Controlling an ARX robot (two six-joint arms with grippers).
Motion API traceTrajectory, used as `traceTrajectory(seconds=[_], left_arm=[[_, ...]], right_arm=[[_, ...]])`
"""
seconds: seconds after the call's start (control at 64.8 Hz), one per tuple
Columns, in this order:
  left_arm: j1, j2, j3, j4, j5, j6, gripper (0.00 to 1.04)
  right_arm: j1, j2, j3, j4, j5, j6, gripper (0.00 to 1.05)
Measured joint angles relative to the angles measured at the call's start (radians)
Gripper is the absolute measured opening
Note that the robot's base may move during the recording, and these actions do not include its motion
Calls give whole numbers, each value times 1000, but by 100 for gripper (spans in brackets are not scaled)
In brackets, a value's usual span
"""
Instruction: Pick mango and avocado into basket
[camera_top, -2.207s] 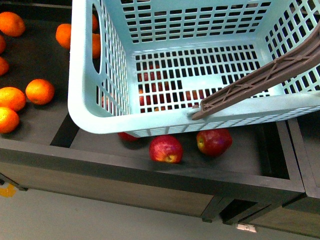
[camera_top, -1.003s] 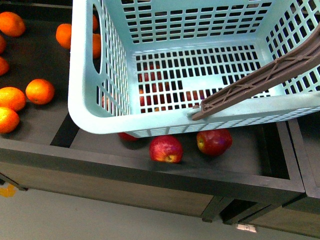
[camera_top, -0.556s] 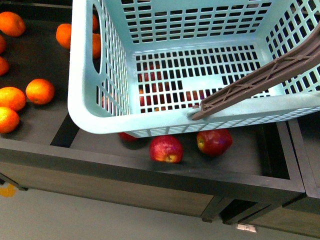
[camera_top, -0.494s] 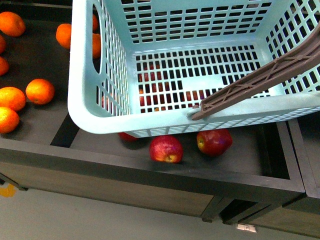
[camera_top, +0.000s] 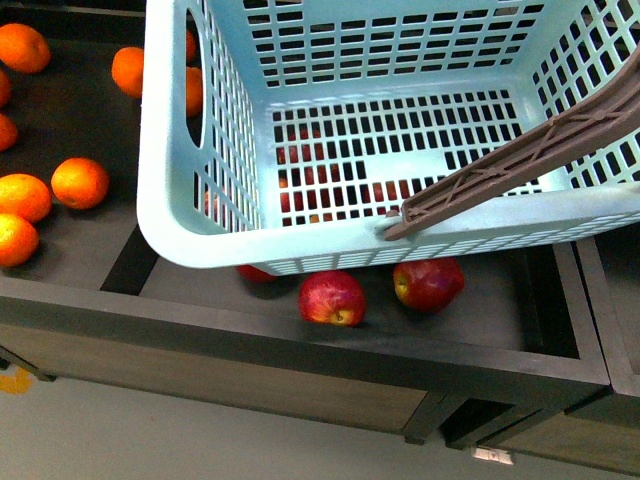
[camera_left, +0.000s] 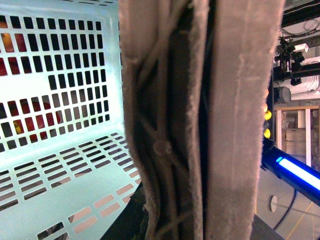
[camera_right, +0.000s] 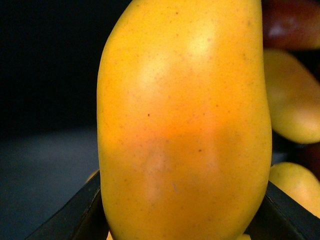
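In the front view, the basket (camera_top: 160, 200) is filling the frame from 12 to 3 o'clock, sitting over the dark shelf (camera_top: 300, 350). I can't tell whether it is touching the shelf. Its brown handle (camera_top: 520, 160) is running diagonally from the near rim up toward 2 o'clock. Two red apples (camera_top: 332, 298) are lying at 6 o'clock, just under the near rim, and more red is showing through the floor slots. Oranges (camera_top: 80, 183) are lying loose at 9 to 10 o'clock in the neighbouring bin. Neither arm is showing here.

Left wrist view: the handle (camera_left: 235, 100) is taking up most of the frame at very close range, with the basket's slotted wall (camera_left: 60, 165) behind it. The left gripper's jaws aren't distinguishable, so I can't tell its state.

Right wrist view: the right gripper (camera_right: 185, 212) is clamping the mango (camera_right: 185, 115), with one dark finger (camera_right: 75, 215) pressing on each side. The mango is standing upright in the grip and showing only in this view. More yellow mangoes (camera_right: 292, 95) are lying behind it, against a dark background.
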Motion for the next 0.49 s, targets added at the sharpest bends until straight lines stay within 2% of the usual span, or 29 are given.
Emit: traceTrajectory(seconds=[0.262, 0.494], left_arm=[[0, 0, 0, 0, 0, 0, 16], [0, 0, 0, 0, 0, 0, 16]], right_arm=[[26, -442, -351, 71, -171, 63, 61], [132, -727, -533, 74, -239, 127, 61]])
